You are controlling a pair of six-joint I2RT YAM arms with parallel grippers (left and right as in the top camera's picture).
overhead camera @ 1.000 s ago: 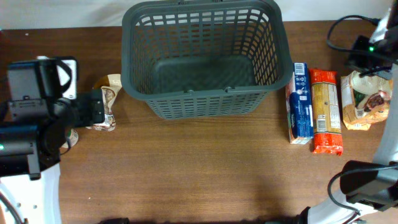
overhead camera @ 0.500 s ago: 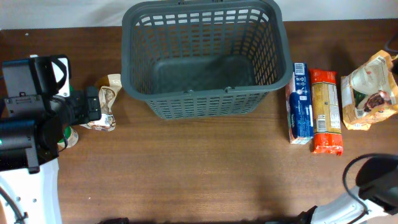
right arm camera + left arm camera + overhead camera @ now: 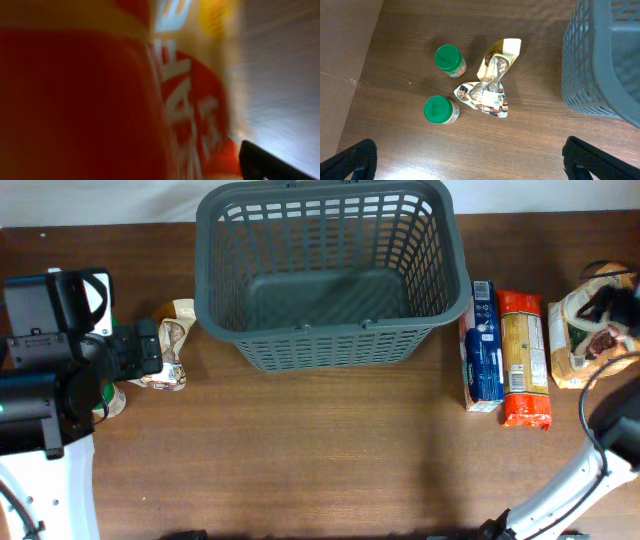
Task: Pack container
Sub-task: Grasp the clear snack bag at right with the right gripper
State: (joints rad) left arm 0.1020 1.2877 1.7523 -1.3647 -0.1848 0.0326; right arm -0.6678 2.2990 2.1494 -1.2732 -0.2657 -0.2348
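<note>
Table: brown wood-grain top (image 3: 330, 450); groceries lie on either side of the basket
Left gripper (image 3: 470, 150): fingers spread wide, holding nothing; it hangs above the crumpled foil pouch (image 3: 491, 85)
Jars: one green-lidded jar (image 3: 448, 58) and a second jar (image 3: 440, 109), both just beside the pouch
Right gripper (image 3: 607, 300): its wrist view is all blur and red-orange packaging; its fingers are open at the tan bag, though we cannot tell whether they are starting to close
Right-hand groceries: blue box (image 3: 483, 345) touching the orange-red pack (image 3: 525, 358); tan bag (image 3: 585, 345) just beyond
Basket (image 3: 330, 340): far centre of the table, nothing in it yet; the pouch lies near its left wall
Step, our judgement: take the tan bag first with the right gripper; straddle it, lift above the thick rim before crossing, release low inside
</note>
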